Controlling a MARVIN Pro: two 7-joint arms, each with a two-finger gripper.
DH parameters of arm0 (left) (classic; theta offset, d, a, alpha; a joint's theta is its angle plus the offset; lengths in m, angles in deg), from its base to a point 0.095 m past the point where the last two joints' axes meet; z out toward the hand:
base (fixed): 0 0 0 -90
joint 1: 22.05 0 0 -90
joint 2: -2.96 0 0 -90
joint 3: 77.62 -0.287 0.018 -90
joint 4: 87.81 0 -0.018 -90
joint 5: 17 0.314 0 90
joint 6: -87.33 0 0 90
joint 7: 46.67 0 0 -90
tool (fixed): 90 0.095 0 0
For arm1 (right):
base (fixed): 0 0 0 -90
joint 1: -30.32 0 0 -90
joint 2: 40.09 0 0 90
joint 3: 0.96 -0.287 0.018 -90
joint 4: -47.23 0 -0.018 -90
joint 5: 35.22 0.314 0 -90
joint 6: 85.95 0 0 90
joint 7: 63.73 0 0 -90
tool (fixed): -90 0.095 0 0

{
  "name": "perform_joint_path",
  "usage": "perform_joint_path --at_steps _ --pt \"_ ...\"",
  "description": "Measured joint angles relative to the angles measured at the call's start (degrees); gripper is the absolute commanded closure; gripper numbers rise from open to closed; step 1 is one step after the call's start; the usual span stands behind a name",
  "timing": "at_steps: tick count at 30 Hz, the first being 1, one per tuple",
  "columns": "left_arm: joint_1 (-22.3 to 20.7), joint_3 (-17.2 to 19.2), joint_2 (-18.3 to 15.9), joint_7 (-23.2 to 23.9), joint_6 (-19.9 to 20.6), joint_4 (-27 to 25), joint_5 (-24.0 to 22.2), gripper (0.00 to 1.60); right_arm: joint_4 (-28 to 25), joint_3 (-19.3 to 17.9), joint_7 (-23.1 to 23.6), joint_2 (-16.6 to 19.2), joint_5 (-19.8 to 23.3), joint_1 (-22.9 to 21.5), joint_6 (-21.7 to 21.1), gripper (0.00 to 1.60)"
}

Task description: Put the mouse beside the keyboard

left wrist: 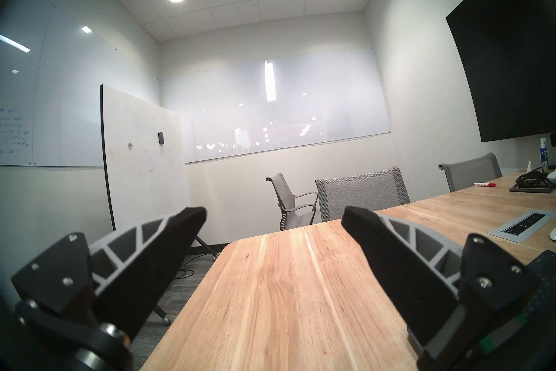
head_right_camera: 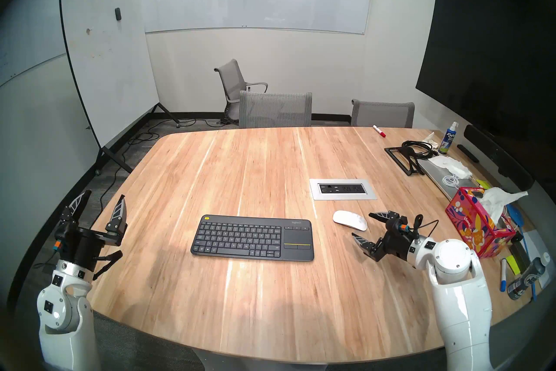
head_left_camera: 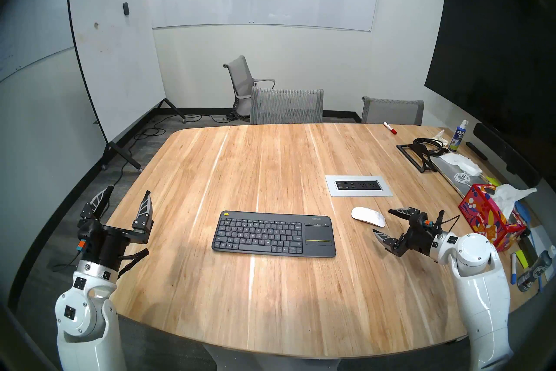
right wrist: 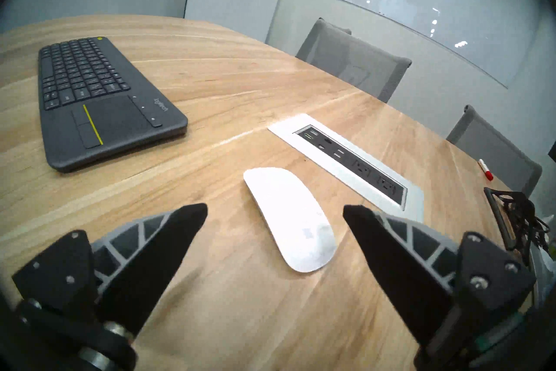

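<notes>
A glossy white mouse (head_left_camera: 368, 216) (head_right_camera: 350, 220) (right wrist: 290, 218) lies flat on the wooden table (head_left_camera: 270, 156), a short way right of the dark grey keyboard (head_left_camera: 273, 233) (head_right_camera: 252, 237) (right wrist: 99, 99). My right gripper (head_left_camera: 381, 221) (head_right_camera: 361, 225) (right wrist: 275, 210) stands open just right of the mouse and close above the table. In the right wrist view its near end lies between my spread fingers, apart from both. My left gripper (head_left_camera: 128, 192) (head_right_camera: 100, 198) (left wrist: 273, 212) is open and empty at the table's left edge, pointing up and away.
A silver power outlet panel (head_left_camera: 358, 185) is set into the table just behind the mouse. A colourful tissue box (head_left_camera: 489, 218), pens, a spray bottle (head_left_camera: 458, 135), cables and a stand (head_left_camera: 416, 155) crowd the right edge. Grey chairs (head_left_camera: 286, 106) stand at the far side.
</notes>
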Motion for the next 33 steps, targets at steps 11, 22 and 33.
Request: perform_joint_path --at_steps 11,22,33 --pt "-0.2 0.2 0.3 0.3 0.1 0.0 0.1 0.00 2.6 1.5 2.6 1.4 0.2 -3.7 1.7 0.00" --pt "-0.3 0.4 0.7 0.7 0.2 0.0 0.3 0.00 6.9 2.3 4.5 2.4 0.2 -6.8 2.4 0.00" --pt "-0.5 0.6 1.0 1.0 0.4 0.0 0.4 0.00 11.1 5.3 7.0 3.3 -0.3 -9.8 3.0 0.00"
